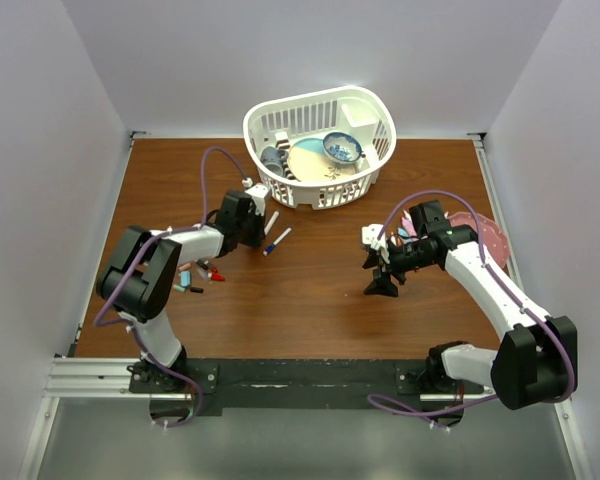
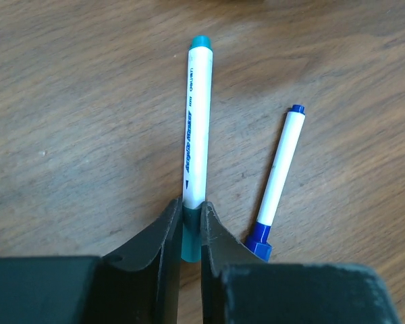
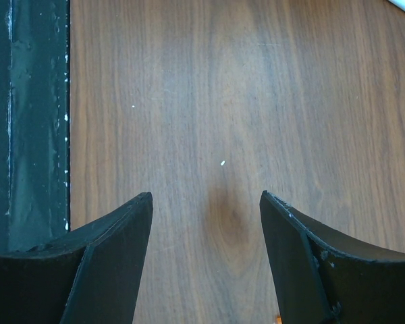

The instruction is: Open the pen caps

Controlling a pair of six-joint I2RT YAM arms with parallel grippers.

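Left arm (image 1: 195, 243) reaches to 11 o'clock of counter (image 1: 310, 300) centre. The left jaws are drawn narrow, clamped on the teal cap (image 2: 191, 237) of a pen (image 2: 196, 128) lying flat on the counter. In the left wrist view this pen runs from 6 to 12 o'clock, with a white barrel and a teal far end. The cap is on the barrel. At its 3 o'clock, apart from it, lies a second pen (image 2: 279, 172), tilted towards 1 o'clock. Its blue cap (image 2: 260, 241) is on and sits just beside one jaw; contact cannot be determined. Right arm (image 1: 480, 280) stands at 3 o'clock. The right jaws are spread wide, holding nothing, over bare wood. Basket (image 1: 325, 192) with dishes sits at 12 o'clock. Pink plate (image 1: 492, 240) lies at the 3 o'clock edge. Small coloured pieces (image 1: 205, 275) lie at 9 o'clock, too small to identify.
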